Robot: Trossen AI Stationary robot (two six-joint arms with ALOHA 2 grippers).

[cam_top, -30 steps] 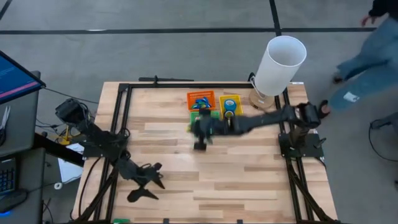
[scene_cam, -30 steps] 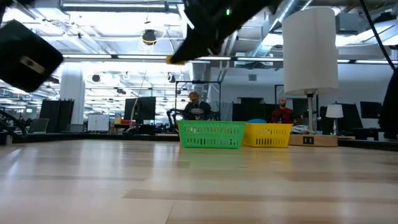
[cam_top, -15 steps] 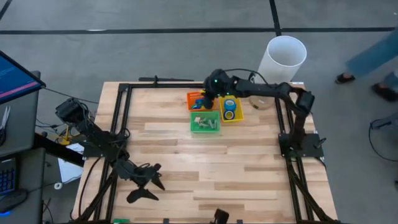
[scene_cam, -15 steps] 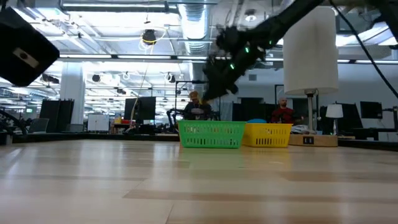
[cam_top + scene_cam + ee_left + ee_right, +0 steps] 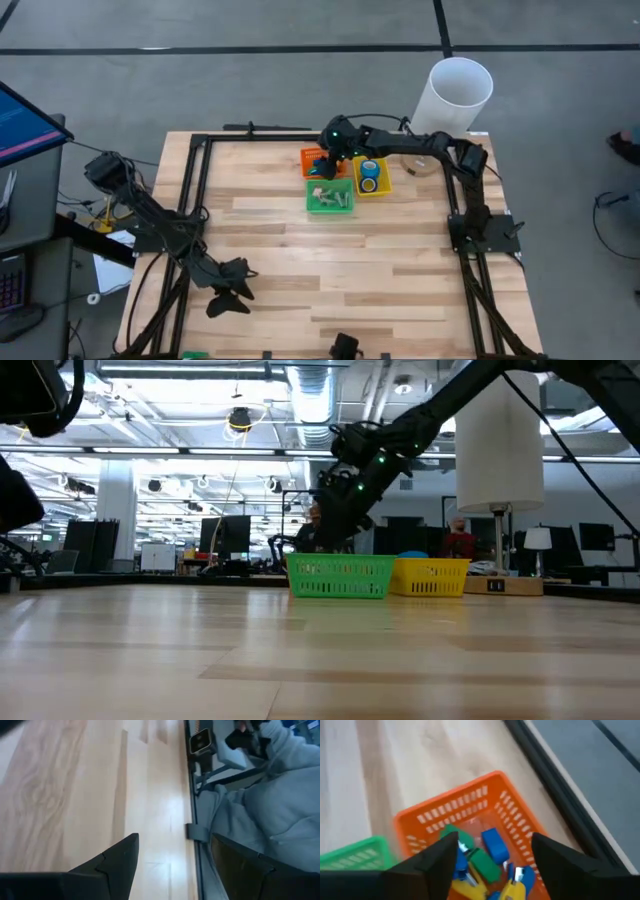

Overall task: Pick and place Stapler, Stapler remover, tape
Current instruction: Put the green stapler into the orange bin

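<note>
My right gripper is open and hovers over the orange basket at the table's far side. It touches nothing. Several small blue, green and yellow staplers lie in that basket. The green basket holds pale stapler removers. The yellow basket holds two blue tape rolls. My left gripper waits, open and empty, near the table's near left part.
The three baskets stand close together; the low view shows the green one and the yellow one. A tall white cylinder stands at the far right corner. A person in light blue clothes shows beyond a table edge.
My right gripper has swung from over the table's middle, near the green basket, toward the far edge and now hangs over the orange basket, a little lower than half a second ago. My left arm has shifted slightly.
</note>
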